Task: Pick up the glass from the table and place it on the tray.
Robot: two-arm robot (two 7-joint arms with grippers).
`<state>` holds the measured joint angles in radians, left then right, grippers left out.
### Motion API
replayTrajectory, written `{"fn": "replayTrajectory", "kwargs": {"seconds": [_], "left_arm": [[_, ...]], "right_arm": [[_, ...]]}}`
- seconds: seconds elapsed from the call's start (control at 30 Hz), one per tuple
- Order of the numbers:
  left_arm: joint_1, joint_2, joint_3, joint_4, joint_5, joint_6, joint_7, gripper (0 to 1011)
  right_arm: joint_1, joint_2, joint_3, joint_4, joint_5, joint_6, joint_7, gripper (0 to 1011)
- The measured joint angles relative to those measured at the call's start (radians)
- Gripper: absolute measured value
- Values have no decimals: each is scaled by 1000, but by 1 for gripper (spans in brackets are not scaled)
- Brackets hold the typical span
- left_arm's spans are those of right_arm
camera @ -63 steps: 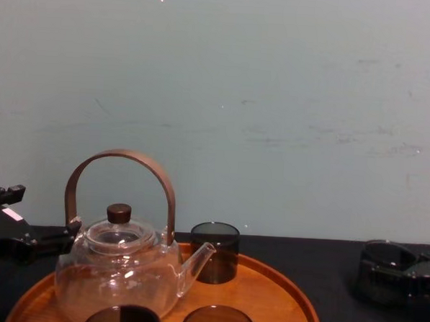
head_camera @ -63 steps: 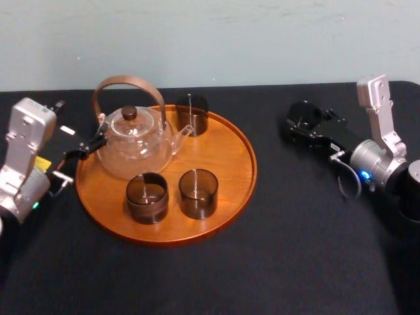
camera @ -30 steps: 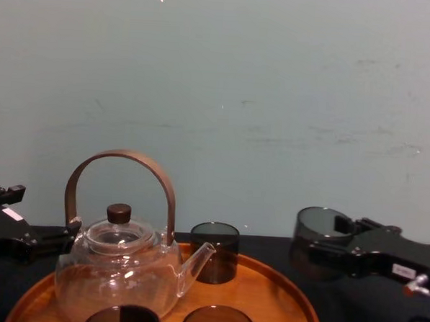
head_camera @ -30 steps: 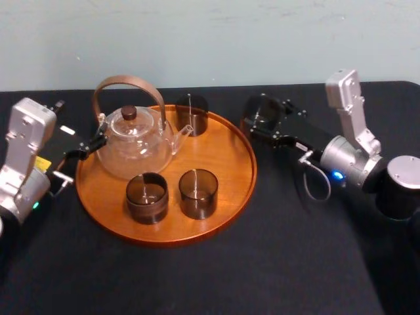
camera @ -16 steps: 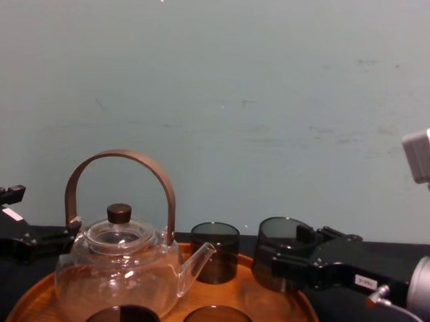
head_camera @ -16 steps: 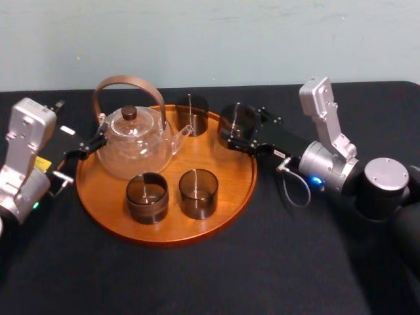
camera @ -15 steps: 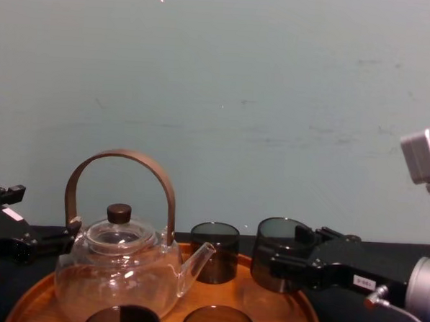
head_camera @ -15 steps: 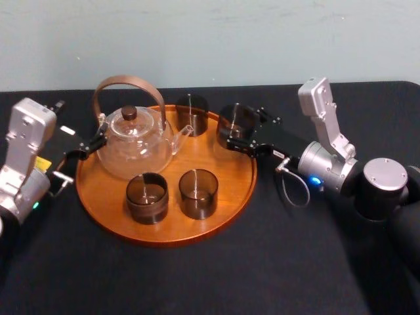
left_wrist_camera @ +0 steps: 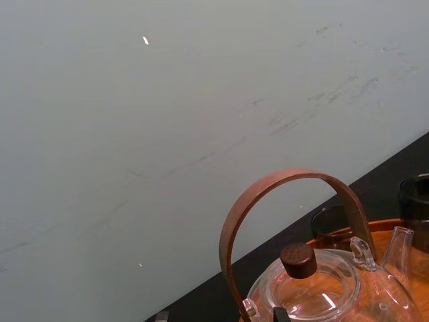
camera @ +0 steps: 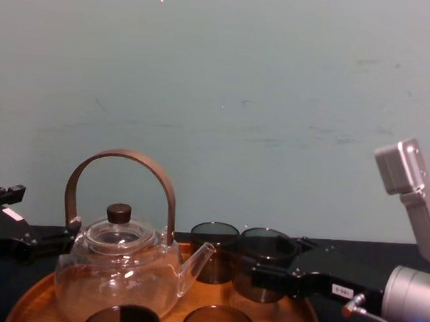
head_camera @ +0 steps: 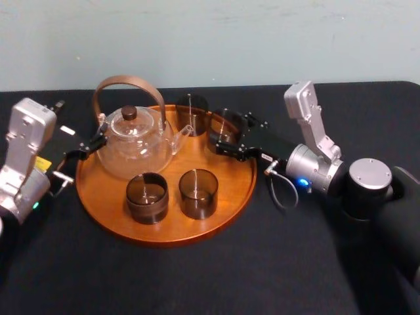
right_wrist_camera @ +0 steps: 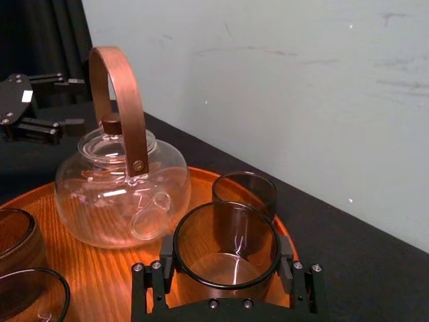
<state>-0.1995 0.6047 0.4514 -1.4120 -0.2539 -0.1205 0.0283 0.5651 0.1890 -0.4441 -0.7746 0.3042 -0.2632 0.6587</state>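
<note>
Moved leftward since prior frame: R tool [head_camera: 228, 140], clenched on glass [head_camera: 225, 128], now low above tray [head_camera: 226, 187]. Step: placing. Next, likely: seat glass, release. L tool [head_camera: 80, 157] parked beside tray, released.

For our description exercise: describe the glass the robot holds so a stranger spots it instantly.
Find the round wooden tray with the teapot. Among the four smoky glasses there, the wanted glass is far right, alone between the right gripper's black fingers.

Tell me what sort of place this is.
Likely a robot lab bench set for tea: black table, bare wall, tray with teapot. The right gripper holds a glass inside the tray's rim; the left gripper parked beside it.
</note>
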Motion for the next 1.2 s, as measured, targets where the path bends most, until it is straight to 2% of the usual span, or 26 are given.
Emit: {"fn": "replayTrajectory", "kwargs": {"seconds": [0.33,0.7,1.2], "left_arm": [[0,0,0,0,0,0,0,1010],[0,0,0,0,0,0,0,1010],[0,0,0,0,0,0,0,1010]], "right_arm": [[23,-24,-11,60,-14,-14,12,903],[31,-37,-14,93,-21,-15,21,903],[33,-41,-16,101,-28,-7,25,903]]}}
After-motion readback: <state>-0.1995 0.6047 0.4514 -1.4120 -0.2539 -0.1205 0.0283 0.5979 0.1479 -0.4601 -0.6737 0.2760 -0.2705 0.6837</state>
